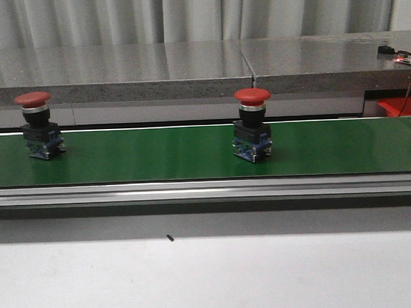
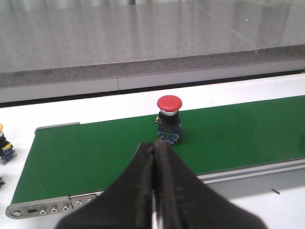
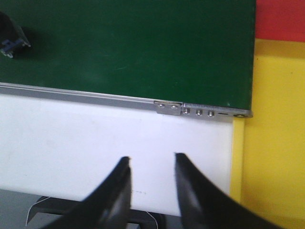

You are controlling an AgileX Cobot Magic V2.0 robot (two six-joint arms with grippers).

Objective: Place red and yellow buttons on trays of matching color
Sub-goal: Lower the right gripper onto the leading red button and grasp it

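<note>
Two red buttons stand upright on the green belt [image 1: 158,155], one at the far left [image 1: 34,123] and one near the middle [image 1: 252,122]. Neither gripper shows in the front view. In the left wrist view my left gripper [image 2: 155,147] is shut and empty, hanging well short of a red button [image 2: 169,119]. A yellow button [image 2: 4,142] sits on the white table past the belt's end. My right gripper [image 3: 151,162] is open and empty over the white table, beside the yellow tray [image 3: 276,143]. The red tray [image 3: 281,19] lies beyond the yellow one.
The belt's metal rail [image 1: 207,189] runs along its near side, with its end plate [image 3: 209,112] by the yellow tray. A grey stone counter [image 1: 189,67] rises behind the belt. The dark base of a button [image 3: 12,36] shows at the right wrist view's edge.
</note>
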